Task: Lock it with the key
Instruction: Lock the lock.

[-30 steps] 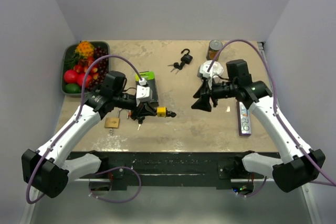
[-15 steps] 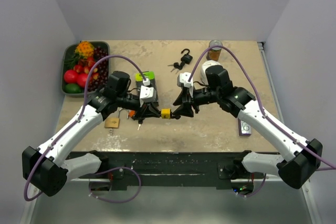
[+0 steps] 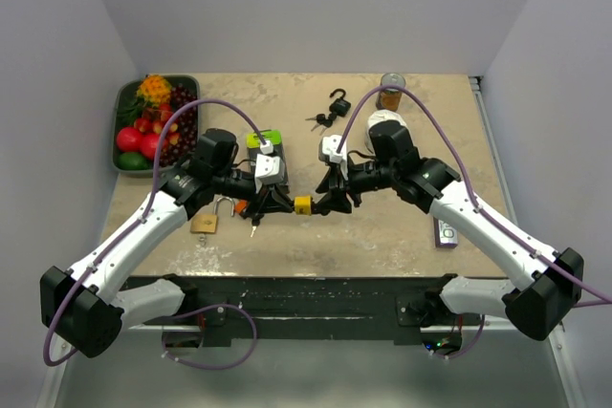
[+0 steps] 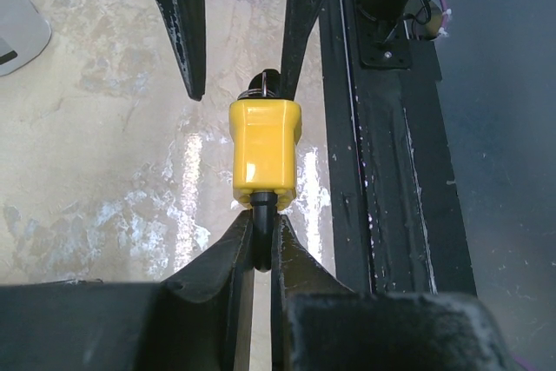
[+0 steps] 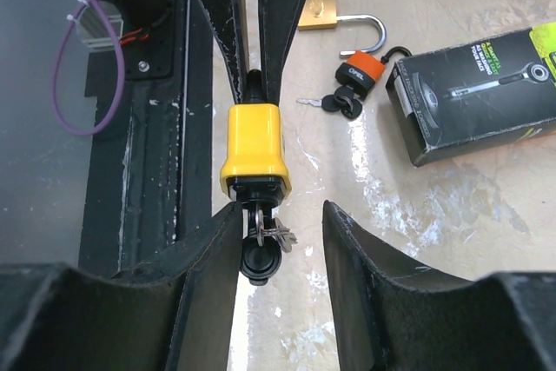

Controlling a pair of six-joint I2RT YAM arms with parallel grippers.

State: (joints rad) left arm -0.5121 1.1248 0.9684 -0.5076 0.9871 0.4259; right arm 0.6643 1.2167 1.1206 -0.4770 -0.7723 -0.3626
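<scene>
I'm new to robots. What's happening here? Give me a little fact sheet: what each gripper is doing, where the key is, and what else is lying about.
Left gripper: shut on the shackle of the yellow padlock
Right gripper: open, one finger on each side of the key
Key position: black-headed, sits in the padlock's keyhole, not yet gripped
Lying nearby: brass padlock with its shackle open; black box; fruit tray

The left gripper [image 4: 259,245] hides most of the shackle of the yellow padlock [image 4: 265,152]; the key [image 5: 259,260] shows only its black head, blade buried inside.
</scene>
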